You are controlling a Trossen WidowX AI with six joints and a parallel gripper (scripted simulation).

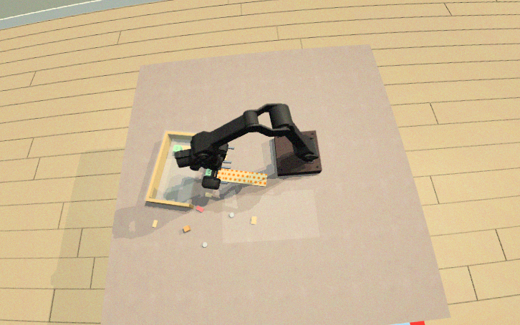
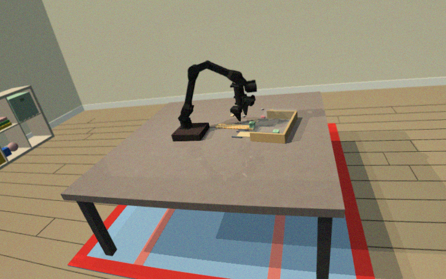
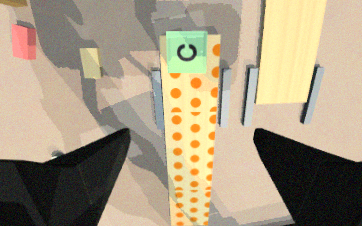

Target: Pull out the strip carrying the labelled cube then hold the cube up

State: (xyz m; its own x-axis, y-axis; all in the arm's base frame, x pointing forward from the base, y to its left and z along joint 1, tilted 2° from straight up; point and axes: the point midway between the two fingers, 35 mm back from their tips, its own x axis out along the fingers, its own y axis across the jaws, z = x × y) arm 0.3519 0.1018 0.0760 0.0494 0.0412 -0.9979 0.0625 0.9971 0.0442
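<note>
The orange-dotted strip (image 1: 241, 177) (image 2: 231, 126) (image 3: 195, 160) lies outside the open side of the tray, reaching toward the arm's base. A green cube marked C (image 1: 208, 172) (image 2: 251, 125) (image 3: 186, 52) sits on its far end. A plain pale strip (image 2: 242, 134) (image 3: 288, 50) lies beside it, partly hidden by the arm in the top view. Another green cube (image 1: 177, 148) (image 2: 276, 131) is inside the tray; its label is too small to read. My gripper (image 2: 242, 117) (image 3: 192, 134) is open and empty above the dotted strip, its fingertips either side of it, short of the C cube.
The wooden-walled tray (image 1: 157, 169) (image 2: 268, 137) is open toward the base. Grey rails (image 3: 224, 97) (image 3: 250, 97) flank both strips. A red block (image 1: 199, 209) (image 3: 24, 42), a yellow block (image 1: 208, 195) (image 3: 91, 63), an orange block (image 1: 186, 228) and white discs (image 1: 231, 215) (image 1: 204, 244) lie to one side.
</note>
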